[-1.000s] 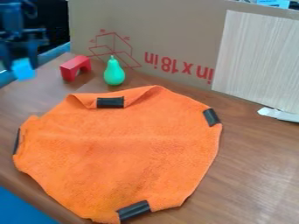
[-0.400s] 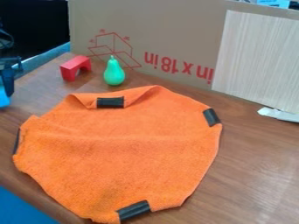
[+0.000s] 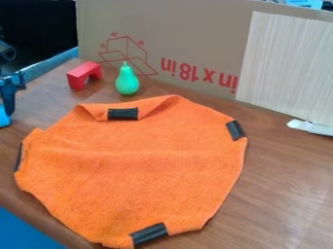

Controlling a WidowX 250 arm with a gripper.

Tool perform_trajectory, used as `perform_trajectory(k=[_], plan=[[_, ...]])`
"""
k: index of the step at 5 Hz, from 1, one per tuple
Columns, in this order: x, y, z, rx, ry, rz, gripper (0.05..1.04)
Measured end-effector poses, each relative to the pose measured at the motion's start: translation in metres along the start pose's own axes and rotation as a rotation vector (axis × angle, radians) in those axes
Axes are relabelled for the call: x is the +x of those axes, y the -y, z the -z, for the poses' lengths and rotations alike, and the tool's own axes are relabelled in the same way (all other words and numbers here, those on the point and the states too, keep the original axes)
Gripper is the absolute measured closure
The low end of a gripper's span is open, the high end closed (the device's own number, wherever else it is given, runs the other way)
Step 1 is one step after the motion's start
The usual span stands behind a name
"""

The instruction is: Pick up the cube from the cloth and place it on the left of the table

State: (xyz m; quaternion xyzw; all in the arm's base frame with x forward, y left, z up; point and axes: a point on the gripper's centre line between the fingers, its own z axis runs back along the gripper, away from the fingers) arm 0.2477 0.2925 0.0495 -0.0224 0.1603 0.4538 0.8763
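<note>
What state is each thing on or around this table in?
Blue cube: held by the gripper, partly cut off by the view's edge
Orange cloth: spread out, far edge partly folded
Red arch: standing, opening down
Green pear: upright
Cardboard: standing upright

on the cardboard panel (image 3: 195, 29) we see large red print (image 3: 198, 75), upside down, and we read it as "in x 18 in"; it runs up to the wood-grain panel (image 3: 286, 63). the small red marks around the box drawing (image 3: 127, 53) are too tiny for us to read.
</note>
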Motion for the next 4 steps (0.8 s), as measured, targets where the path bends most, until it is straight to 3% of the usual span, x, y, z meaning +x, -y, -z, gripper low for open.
perform_trajectory(k=[1, 2, 3, 4], plan=[[-0.004, 0.003, -0.002, -0.024, -0.022, 0.0, 0.147], [-0.009, 0.003, -0.026, -0.044, 0.042, 0.008, 0.082], [-0.019, -0.002, -0.059, -0.109, 0.122, 0.011, 0.083], [-0.042, -0.011, -0.102, -0.151, 0.273, -0.013, 0.083]])
